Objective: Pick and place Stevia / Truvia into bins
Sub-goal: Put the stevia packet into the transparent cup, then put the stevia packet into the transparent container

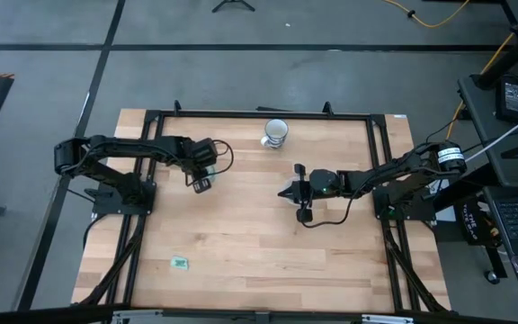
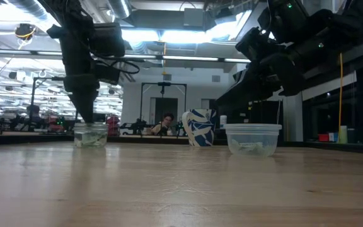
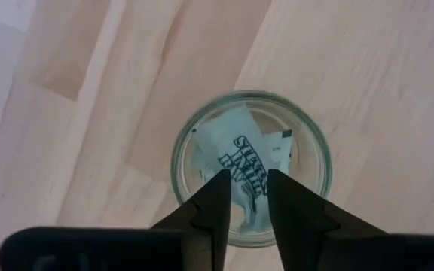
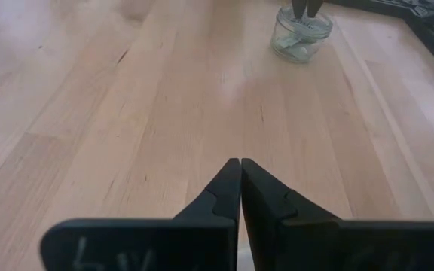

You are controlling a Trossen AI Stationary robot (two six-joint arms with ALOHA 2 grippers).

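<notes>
L gripper (image 3: 246, 197) over small cup (image 3: 252, 167), jaws narrow, packet (image 3: 241, 162) dropping in. R gripper (image 4: 240, 175) mid-frame, jaws closed, empty. Last packet (image 1: 180, 263) lower left: light, flimsy; pinch at edge.

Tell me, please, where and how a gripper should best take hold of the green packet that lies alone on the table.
The green packet lies flat on the wooden table, alone near the front-left corner. Judging from that, come straight down from above and close the jaws across its shorter width, pinching both long edges, since no side face stands up to grip.
</notes>
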